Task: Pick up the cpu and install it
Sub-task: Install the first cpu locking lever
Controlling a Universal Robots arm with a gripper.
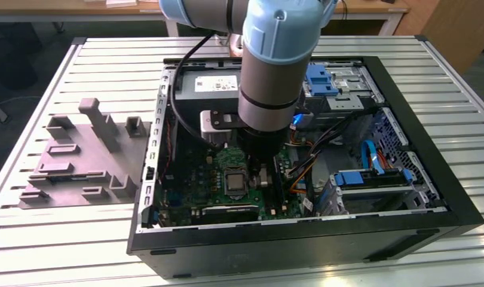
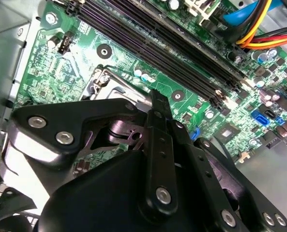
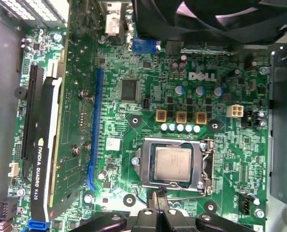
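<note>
Arm [image 1: 266, 66]: pale blue joint caps up top, grey-silver tube w/ a thin black band, then black wrist section. Black cable loops off it along the side. Small grey/black box clipped to the wrist. Tool [image 2: 153, 125]: matte black linkage plates + bars, silver round-head screws at the pivots, slim black fingers [image 3: 158, 199].

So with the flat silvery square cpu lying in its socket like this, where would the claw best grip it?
Probably by two opposite edges, coming straight down from above. The flat silvery square cpu lies level inside the shiny metal socket frame, so only its top and thin edges are exposed. The claw sits beside the frame now, just off the chip.
</note>
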